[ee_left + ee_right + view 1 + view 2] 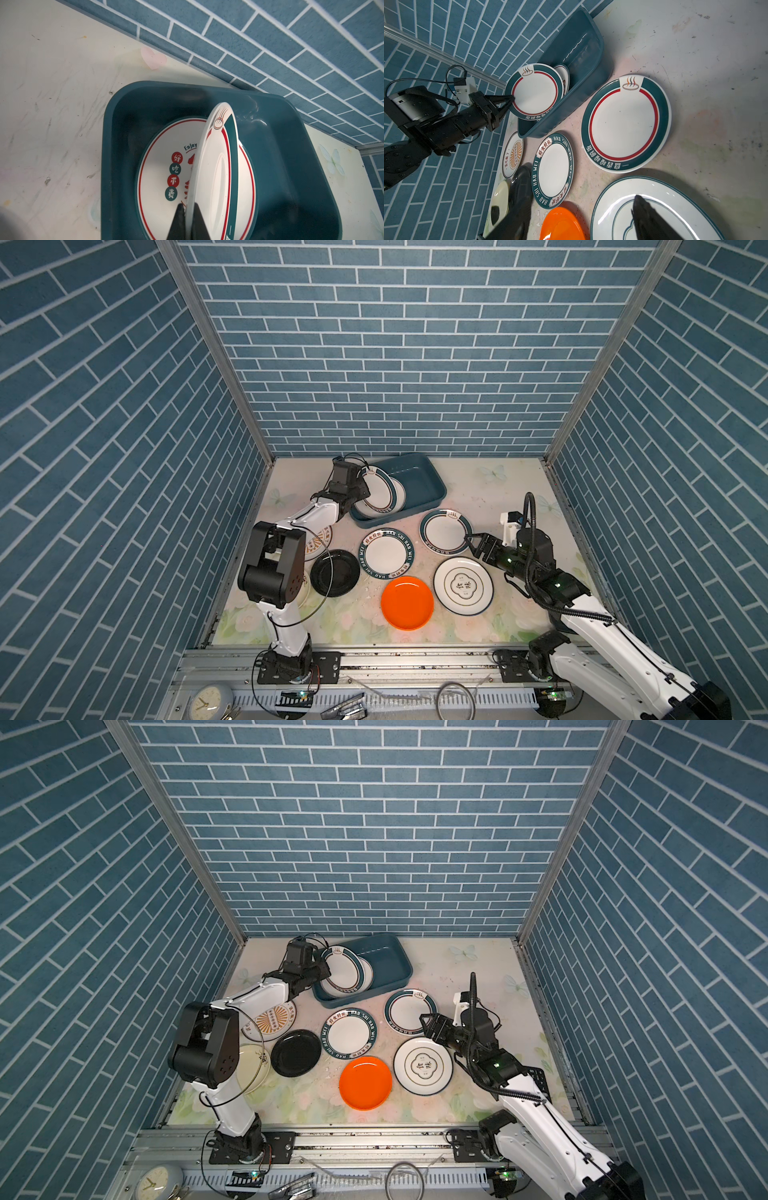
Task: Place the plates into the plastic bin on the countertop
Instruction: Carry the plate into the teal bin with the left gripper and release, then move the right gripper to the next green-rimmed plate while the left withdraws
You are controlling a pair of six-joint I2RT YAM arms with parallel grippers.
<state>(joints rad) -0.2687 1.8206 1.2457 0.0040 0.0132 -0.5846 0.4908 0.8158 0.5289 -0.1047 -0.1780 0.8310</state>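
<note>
Top views both show orange plate (407,603) and emblem plate (463,585) nearest, flat on countertop (490,497), just beside each other. Right gripper (470,546) is spread and empty. It hovers at the emblem plate's far edge, near the rim of teal-rim plate (446,531).

Middle row has black plate (335,573) and lettered plate (387,553). Sunburst plate (270,1021) and cream plate (251,1067) are partly hidden under the left arm.

Far end: bin (428,485) has Enjoy plate (162,166) lying flat inside. Left gripper (188,220) pinches the rim of held plate (216,166), which stands steeply tilted over the Enjoy plate, within the bin walls. Can't tell whether its lower edge touches yet.

The step looks like setting down the held plate. To do it well:
- Lower until the free edge rests on the Enjoy plate.
- Roll the wrist so it lies nearly flat, then let go. Releasing while this steep risks a clatter or a slide against the wall.
- Keep the fingers clear of the near wall.
- Back out along the rim line.

Right arm should stay outside the bin meanwhile.
</note>
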